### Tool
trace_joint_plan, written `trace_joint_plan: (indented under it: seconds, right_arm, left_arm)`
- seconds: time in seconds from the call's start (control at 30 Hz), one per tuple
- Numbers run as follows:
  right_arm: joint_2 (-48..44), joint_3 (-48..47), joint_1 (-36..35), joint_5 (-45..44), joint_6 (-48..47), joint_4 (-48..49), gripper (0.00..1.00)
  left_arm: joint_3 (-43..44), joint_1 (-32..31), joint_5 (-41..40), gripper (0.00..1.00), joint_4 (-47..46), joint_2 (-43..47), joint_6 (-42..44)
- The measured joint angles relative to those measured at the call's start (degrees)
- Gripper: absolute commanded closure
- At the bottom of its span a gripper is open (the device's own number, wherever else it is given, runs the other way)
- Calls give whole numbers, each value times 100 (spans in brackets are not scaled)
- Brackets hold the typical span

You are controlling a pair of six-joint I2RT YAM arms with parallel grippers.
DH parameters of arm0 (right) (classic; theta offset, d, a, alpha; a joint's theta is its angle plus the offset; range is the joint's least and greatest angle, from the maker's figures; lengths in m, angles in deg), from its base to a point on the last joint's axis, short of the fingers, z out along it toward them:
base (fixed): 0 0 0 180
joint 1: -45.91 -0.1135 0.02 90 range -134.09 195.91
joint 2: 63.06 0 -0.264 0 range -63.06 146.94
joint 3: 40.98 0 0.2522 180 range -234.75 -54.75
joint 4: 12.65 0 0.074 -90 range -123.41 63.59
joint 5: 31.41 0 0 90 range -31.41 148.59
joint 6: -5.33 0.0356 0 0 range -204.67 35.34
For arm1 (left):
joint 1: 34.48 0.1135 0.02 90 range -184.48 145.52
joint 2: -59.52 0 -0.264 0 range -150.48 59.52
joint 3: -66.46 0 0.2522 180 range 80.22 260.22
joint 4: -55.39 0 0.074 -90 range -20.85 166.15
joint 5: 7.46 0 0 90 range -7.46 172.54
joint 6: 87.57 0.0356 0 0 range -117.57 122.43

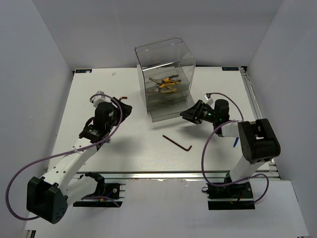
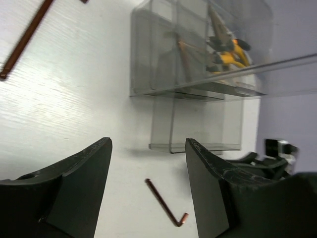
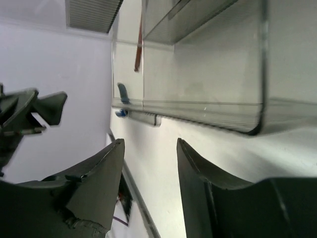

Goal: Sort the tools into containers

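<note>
Left fingers [image 2: 101, 153] spread wide, empty, over worktop [image 1: 133, 144] left of cabinet [image 1: 166, 54]. Right fingers [image 3: 115, 153] apart, empty, just beside pulled-out bottom drawer [image 1: 166, 115]. Yellow-handled pliers [image 1: 166, 84] inside cabinet, above that drawer. Hex key [image 1: 177, 143] on worktop between arms

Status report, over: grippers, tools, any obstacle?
Grippers: left gripper and right gripper open, empty. Yellow pliers in cabinet; hex key loose on table, bottom drawer pulled out. Nothing on the key.
</note>
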Motion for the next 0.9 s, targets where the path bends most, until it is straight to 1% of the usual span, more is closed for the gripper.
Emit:
trace_joint_plan:
  seconds: [0.13,0.23,0.3,0.37,0.4,0.5,0.53,0.6,0.67,0.73,0.83,0.9]
  right_arm:
    - [-586,-37,17,184,-802,-863,46]
    - [-1113,-221,17,385,-1746,-1786,47]
    - [-1438,-509,17,568,-2680,-2562,46]
    - [-1650,-1008,13,776,-4002,-3646,46]
    - [-1707,-1386,-20,798,-4769,-4367,46]
    - [-1709,-2404,-168,503,-6758,-6059,46]
    - [-1716,-2614,-260,323,-7289,-6505,46]
    - [-1751,-2741,-485,-55,-8107,-7182,44]
    - [-1803,-2614,-809,-481,-8638,-7737,43]
    - [-1869,-2337,-1268,-911,-8950,-8070,44]
    - [-1910,-1980,-2004,-1416,-9009,-8271,43]
    - [-1853,-1926,-2343,-1722,-8887,-8288,43]
  left_arm:
    - [203,260,11,30,433,-223,284]
    - [278,704,234,31,608,-463,518]
    - [280,988,431,31,695,-623,678]
    - [291,1226,605,30,772,-802,848]
    - [295,1305,678,30,820,-894,944]
    - [306,1353,826,30,901,-1082,1167]
    - [306,1353,874,30,907,-1128,1224]
    - [306,1353,940,29,898,-1176,1296]
    - [304,1351,970,29,866,-1178,1344]
    - [299,1351,986,29,782,-1178,1373]
    - [275,1351,990,29,682,-1176,1381]
    - [267,1351,990,29,678,-1174,1401]
